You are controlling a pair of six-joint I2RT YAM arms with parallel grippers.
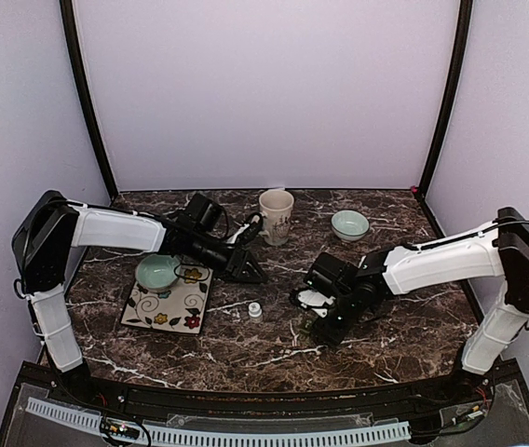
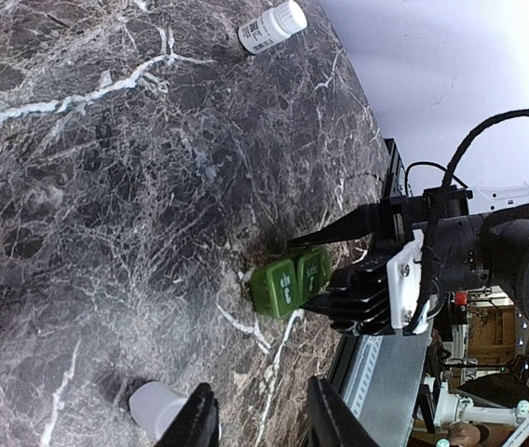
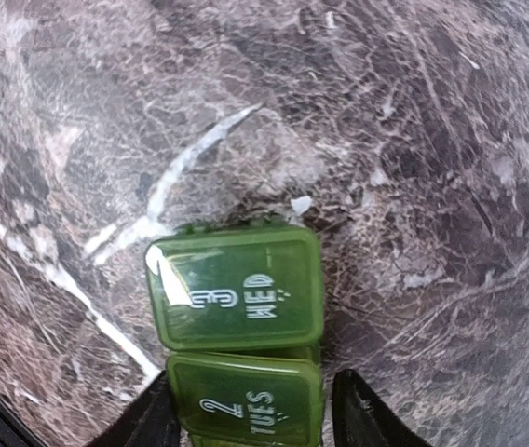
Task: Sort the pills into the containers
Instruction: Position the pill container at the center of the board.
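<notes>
The containers are a dark green pill box (image 3: pixel 237 289) lying flat on the marble, with the lids marked WED and TUES shut. My right gripper (image 3: pixel 257 410) straddles its TUES end, open, with a small gap on one side. From the left wrist view the pill box (image 2: pixel 288 279) sits between those black fingers (image 2: pixel 362 293). From above, the right gripper (image 1: pixel 313 315) covers most of it. My left gripper (image 2: pixel 264 424) hovers open and empty, a short way from the box, with a small white bottle (image 2: pixel 157 408) beside one finger. Pills are out of view.
Another white labelled bottle (image 2: pixel 272 26) stands upright further off. A floral plate (image 1: pixel 176 312) carries a teal bowl (image 1: pixel 157 272) at the left. A mug (image 1: pixel 276 216) and a small bowl (image 1: pixel 349 224) stand at the back. The upright white bottle (image 1: pixel 255 311) stands between the arms.
</notes>
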